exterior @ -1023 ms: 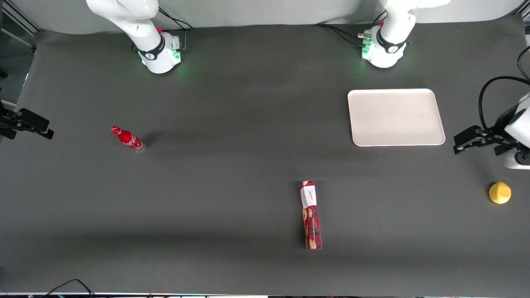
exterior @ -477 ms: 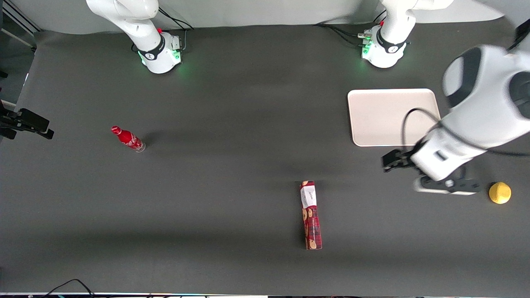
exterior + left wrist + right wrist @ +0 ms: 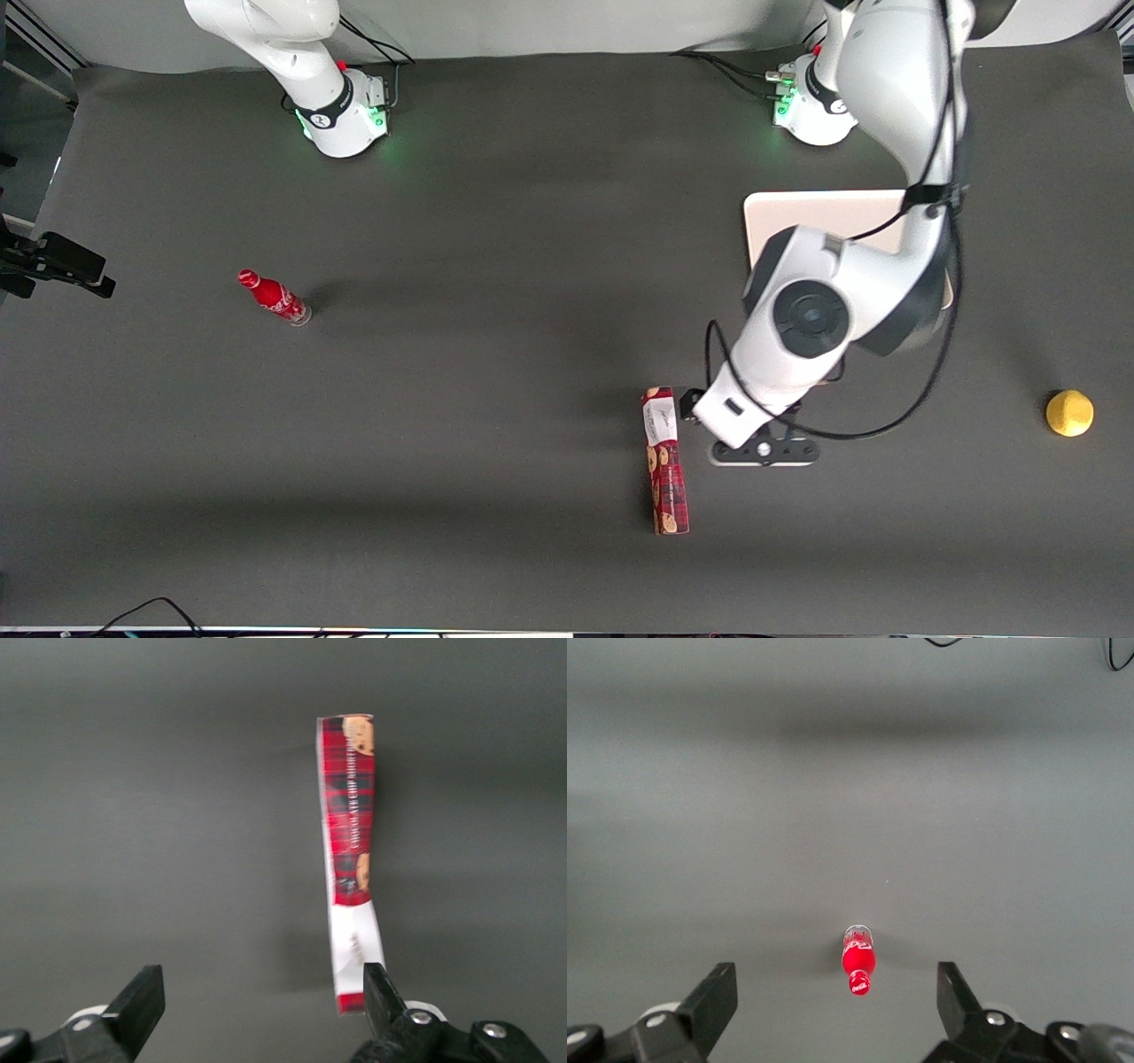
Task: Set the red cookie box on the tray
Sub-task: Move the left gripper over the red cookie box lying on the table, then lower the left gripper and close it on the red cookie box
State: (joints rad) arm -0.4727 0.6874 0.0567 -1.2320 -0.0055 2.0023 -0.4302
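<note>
- Dark grey matting covers the tabletop (image 3: 496, 221) in the front view, and the box (image 3: 664, 461) is seen lying flat on it, its long axis running toward the camera and its white-labelled end the farther one from the camera.
- The gripper (image 3: 700, 412) is seen well above the tabletop just beside the box's labelled end, on the working arm's side of it; its fingers are mostly hidden here under the white wrist housing.
- The cream tray (image 3: 797, 217) is seen farther from the camera than the box, near the working arm's base, and is partly covered by the arm passing above it; nothing can be seen lying on its visible part.
- A small red bottle (image 3: 273, 297) is seen toward the parked arm's end of the tabletop, and a yellow fruit (image 3: 1069, 413) toward the working arm's end, both well apart from the box.
- In the left wrist view the box (image 3: 352, 859) is shown lengthwise on the tabletop (image 3: 159, 815), red tartan with cookie prints and a white end.
- The fingers (image 3: 383, 992) are shown spread wide and empty; the gripper (image 3: 261, 997) is offset, so that the box's white end is just beside one finger rather than midway, and contact cannot be told.
- In the right wrist view only the bottle (image 3: 858, 961) is shown, upright on the tabletop (image 3: 850, 771).
</note>
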